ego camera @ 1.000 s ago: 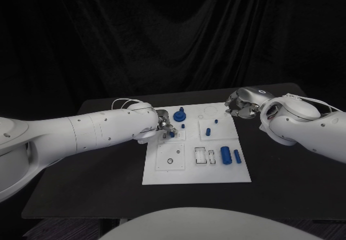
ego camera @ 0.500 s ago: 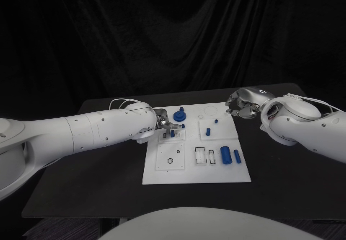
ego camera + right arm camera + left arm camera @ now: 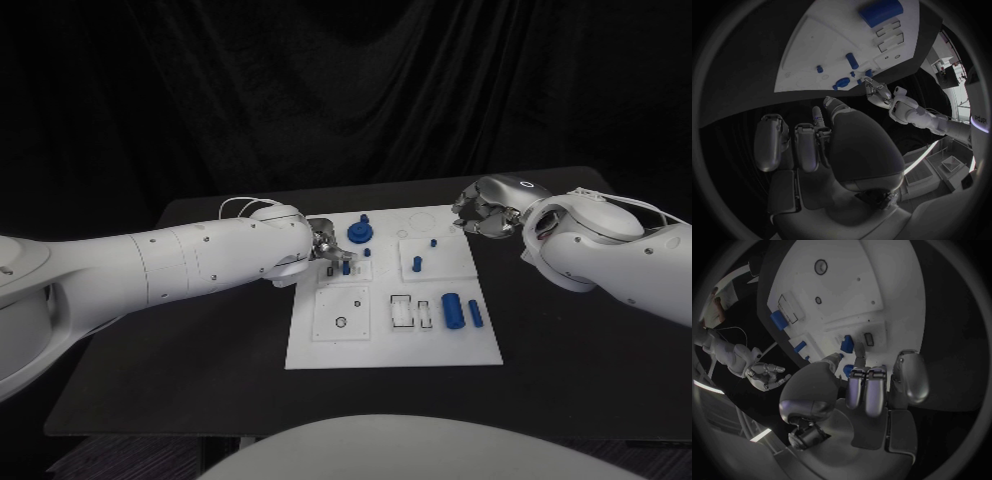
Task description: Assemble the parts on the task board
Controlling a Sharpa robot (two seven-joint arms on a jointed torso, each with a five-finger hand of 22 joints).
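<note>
Head view: the left hand (image 3: 329, 250) hangs over the task board (image 3: 378, 345) at its near-left upper section, fingertips down on a small blue part (image 3: 346, 267) beside a slot. Step in hand, by my judgement: seating that part; next it calls for a straight downward press, then release. The right hand (image 3: 480, 215) waits off the board's far right corner.
Left wrist view: thumb and a finger pinch the small blue part (image 3: 848, 343) (the other fingers are curled back toward the palm), next to a dark slot (image 3: 869, 339).
Right wrist view: the right hand's fingers (image 3: 806, 145) are curled in, holding nothing; the board (image 3: 811, 55) lies well apart.
</note>
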